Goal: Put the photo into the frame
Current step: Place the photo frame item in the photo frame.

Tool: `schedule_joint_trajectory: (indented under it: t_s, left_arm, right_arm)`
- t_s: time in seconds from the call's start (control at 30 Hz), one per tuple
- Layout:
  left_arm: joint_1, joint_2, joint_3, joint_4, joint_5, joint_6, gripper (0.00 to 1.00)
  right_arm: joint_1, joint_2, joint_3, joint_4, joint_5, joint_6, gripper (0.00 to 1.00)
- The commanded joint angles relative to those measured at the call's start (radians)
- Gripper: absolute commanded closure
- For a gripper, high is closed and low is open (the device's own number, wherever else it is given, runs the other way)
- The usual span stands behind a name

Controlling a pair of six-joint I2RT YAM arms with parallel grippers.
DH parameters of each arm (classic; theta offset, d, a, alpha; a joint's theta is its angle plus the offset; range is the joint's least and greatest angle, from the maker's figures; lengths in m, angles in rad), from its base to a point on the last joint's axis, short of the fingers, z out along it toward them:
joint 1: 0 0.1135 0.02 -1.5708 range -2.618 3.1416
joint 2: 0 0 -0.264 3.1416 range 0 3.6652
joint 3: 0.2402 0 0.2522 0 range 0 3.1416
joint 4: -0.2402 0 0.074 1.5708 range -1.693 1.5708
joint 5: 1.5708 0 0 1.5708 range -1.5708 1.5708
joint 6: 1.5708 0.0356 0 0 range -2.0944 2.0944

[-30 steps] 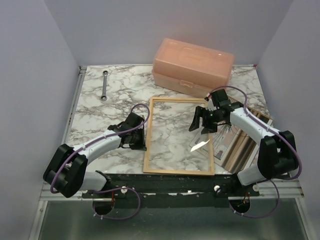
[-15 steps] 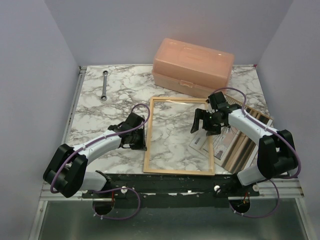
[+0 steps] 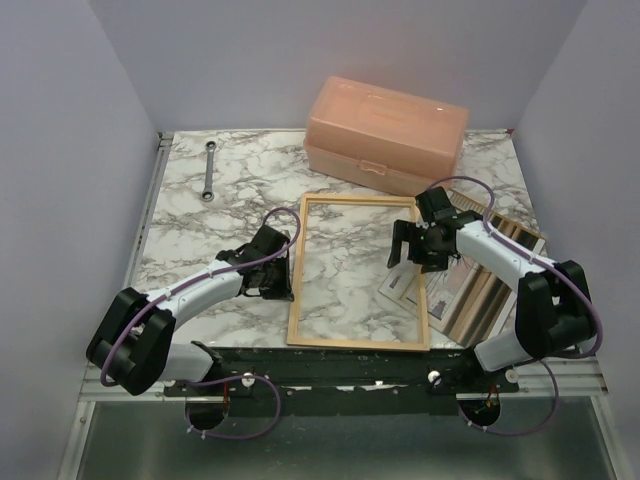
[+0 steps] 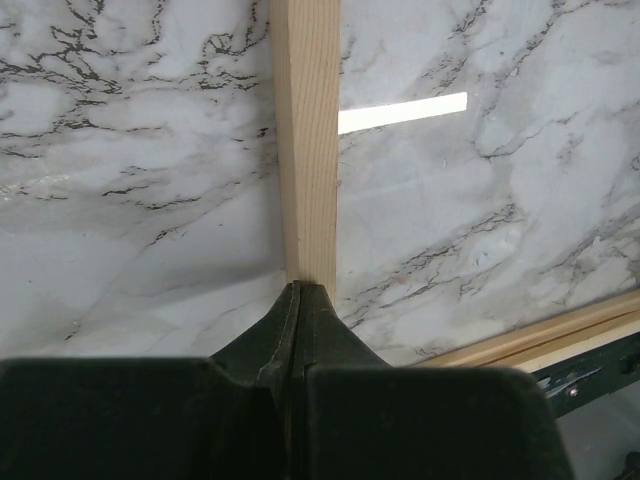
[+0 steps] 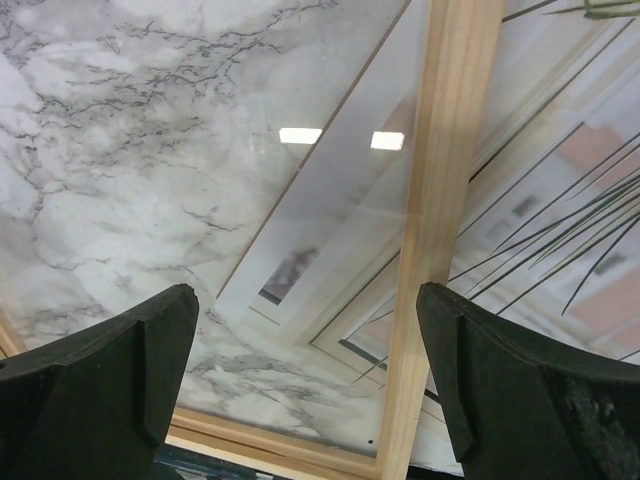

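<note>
Photo (image 3: 448,288) lies toward near-right corner of table (image 3: 200,235), one corner seemingly under right rail of frame (image 3: 355,344); right gripper (image 3: 415,250) gaping above it, left gripper (image 4: 300,300) closed against left rail. Risk: pushing creases trapped paper or shifts frame

Peach plastic box (image 3: 386,133) at back, wrench (image 3: 209,171) back left, brown panel (image 3: 495,290) right, marble table (image 3: 240,200)

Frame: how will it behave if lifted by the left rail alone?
Probably rigid: the frame is thin wood moulding. Light glints suggest a glass pane inside, so likely fragile and heavier than it looks. The left gripper would pinch one rail only, so the far side may droop.
</note>
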Motion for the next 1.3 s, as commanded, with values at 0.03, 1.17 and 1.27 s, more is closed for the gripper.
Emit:
schedule_joint_trajectory:
  t_s: [0.03, 1.17, 1.27]
  left_arm:
    - [-0.024, 0.057, -0.068, -0.05, -0.076, 0.021, 1.0]
    - [-0.022, -0.074, -0.056, 0.0, -0.059, -0.004, 0.9]
    - [-0.022, -0.038, -0.054, 0.019, -0.052, -0.003, 0.9]
  right_arm:
    - [0.009, -0.043, -0.001, -0.013, 0.098, 0.005, 0.0]
    - [0.009, -0.038, -0.127, 0.092, 0.028, 0.08, 0.15]
    - [0.009, -0.023, -0.131, 0.1, 0.019, 0.075, 0.15]
